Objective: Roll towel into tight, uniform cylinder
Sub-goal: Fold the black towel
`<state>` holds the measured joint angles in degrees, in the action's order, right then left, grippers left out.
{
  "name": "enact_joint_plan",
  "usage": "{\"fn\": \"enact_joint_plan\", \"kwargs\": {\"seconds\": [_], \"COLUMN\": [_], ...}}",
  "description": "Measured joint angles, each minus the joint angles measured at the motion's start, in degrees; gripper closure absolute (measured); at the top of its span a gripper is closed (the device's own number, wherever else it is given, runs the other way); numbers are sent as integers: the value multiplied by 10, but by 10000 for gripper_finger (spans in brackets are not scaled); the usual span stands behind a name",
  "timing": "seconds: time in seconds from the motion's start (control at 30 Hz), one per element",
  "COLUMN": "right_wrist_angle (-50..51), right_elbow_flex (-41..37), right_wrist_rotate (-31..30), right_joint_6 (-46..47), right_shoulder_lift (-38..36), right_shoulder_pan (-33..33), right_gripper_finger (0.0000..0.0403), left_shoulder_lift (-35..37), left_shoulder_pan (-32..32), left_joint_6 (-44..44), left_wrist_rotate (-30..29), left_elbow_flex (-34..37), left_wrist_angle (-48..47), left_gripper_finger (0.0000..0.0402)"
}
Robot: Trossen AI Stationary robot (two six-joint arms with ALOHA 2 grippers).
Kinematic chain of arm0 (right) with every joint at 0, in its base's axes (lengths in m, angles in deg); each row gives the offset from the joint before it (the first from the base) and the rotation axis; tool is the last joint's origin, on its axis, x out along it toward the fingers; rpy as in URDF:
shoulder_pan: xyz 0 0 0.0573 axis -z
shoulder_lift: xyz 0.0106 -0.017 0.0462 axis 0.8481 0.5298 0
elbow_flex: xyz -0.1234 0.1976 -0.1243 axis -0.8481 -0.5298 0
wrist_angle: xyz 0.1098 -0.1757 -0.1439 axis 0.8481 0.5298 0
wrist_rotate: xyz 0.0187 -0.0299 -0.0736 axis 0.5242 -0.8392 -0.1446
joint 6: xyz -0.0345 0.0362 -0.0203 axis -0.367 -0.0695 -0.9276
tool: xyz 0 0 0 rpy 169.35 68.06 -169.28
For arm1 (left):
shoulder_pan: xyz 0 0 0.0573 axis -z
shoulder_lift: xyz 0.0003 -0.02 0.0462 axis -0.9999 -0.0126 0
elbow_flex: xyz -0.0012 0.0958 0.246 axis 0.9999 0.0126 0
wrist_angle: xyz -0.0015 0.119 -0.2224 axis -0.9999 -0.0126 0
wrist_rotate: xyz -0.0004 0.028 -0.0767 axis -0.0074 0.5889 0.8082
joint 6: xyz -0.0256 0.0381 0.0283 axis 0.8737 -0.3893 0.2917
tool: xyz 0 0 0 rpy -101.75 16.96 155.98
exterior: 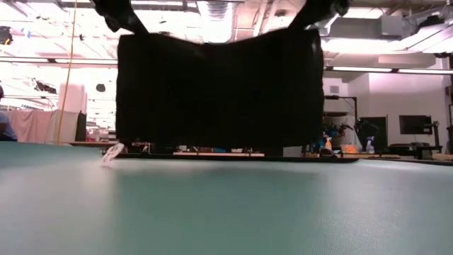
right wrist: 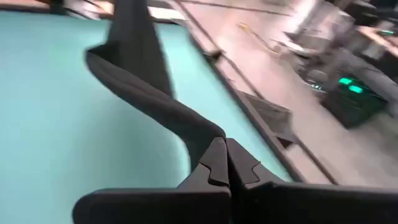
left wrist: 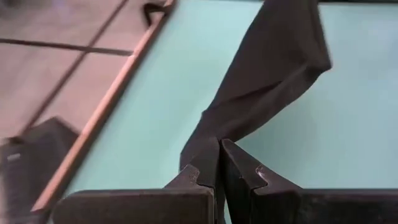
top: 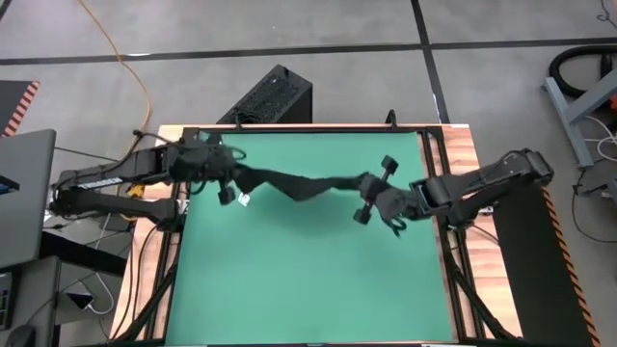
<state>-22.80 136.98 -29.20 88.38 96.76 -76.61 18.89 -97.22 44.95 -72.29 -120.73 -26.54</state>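
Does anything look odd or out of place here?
Yes: the towel is not on the mat. It hangs above it, stretched between the left gripper and right gripper, sagging in the middle, not rolled yet.

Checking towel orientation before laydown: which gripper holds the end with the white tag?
The left gripper. The white tag hangs from the towel just below that grip; the end pinched by the right gripper shows only plain black cloth.
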Motion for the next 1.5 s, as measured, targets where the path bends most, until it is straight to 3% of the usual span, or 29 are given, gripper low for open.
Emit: {"fn": "enact_joint_plan", "kwargs": {"seconds": [0.2,0.37,0.57,0.67,0.83,0.97,1.2,1.4,1.5], "right_wrist_angle": [-3,3,33,34,18,7,71,82,70], "right_elbow_flex": [0,0,0,0,0,0,0,0,0], "right_wrist_rotate": [0,-12,-16,-21,-96,-107,-40,18,21], "right_joint_6": [60,60,57,19,-79,-123,-38,45,65], "right_shoulder_lift": [0,0,0,0,0,0,39,140,193], "right_shoulder_pan": [-64,-67,-9,31,90,106,59,-4,-32], "right_gripper_finger": [403,403,403,403,403,403,403,403,403], "left_shoulder_lift": [-5,-24,-52,-70,-109,-134,-155,-165,-167], "left_shoulder_pan": [96,120,94,65,2,-28,11,107,158], "left_joint_6": [50,14,-75,-134,-261,-300,-260,-162,-118], "left_wrist_rotate": [-4,-78,-182,-189,-192,-202,-170,-158,-123], "left_elbow_flex": [0,0,0,0,0,0,57,128,155], "left_wrist_angle": [5,8,15,52,133,168,161,161,160], "left_gripper_finger": [401,401,401,401,401,401,401,401,401]}}
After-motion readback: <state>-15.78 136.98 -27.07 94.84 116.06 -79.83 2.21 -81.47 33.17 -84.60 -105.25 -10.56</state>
